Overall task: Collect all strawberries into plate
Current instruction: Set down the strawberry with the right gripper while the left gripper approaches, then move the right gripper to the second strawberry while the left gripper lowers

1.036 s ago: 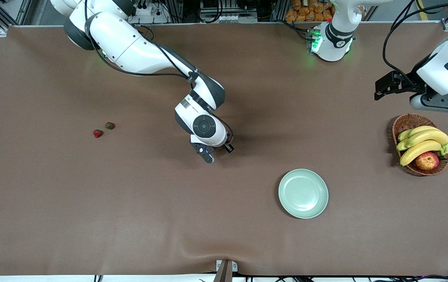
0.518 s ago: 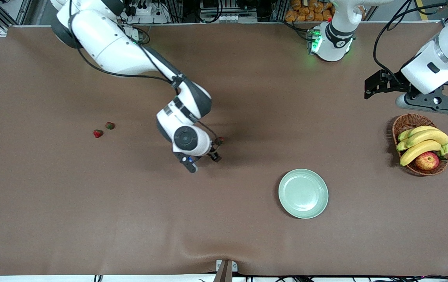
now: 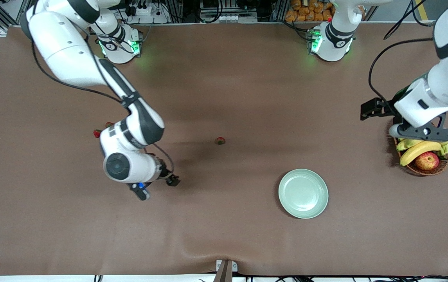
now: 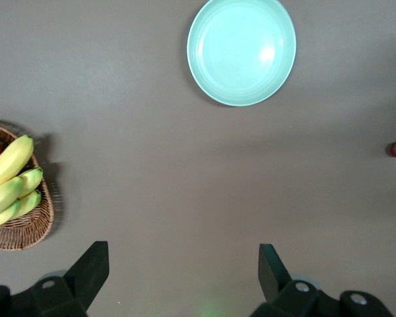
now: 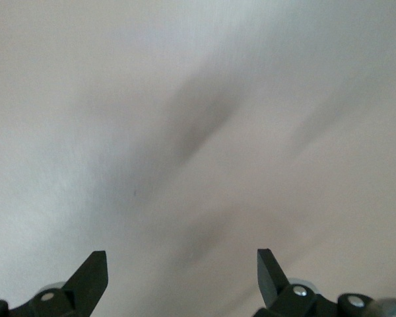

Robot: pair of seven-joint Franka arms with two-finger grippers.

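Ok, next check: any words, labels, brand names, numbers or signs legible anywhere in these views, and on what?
No text can be read in any view.
Right arm's wrist link: a small dark marking, too small to read.
Left arm's base: a dark round mark, too small to read.
Plate, strawberry, wicker basket, bananas, apple and brown table cover: no markings.

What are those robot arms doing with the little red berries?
They are meant to gather the strawberries onto the plate, but it has none on it. One strawberry lies alone mid-table, farther from the camera than the plate. Two more peek out from under the right arm. The right gripper is open and holds nothing, over bare table. The left gripper, also open, is over the basket of bananas and an apple.
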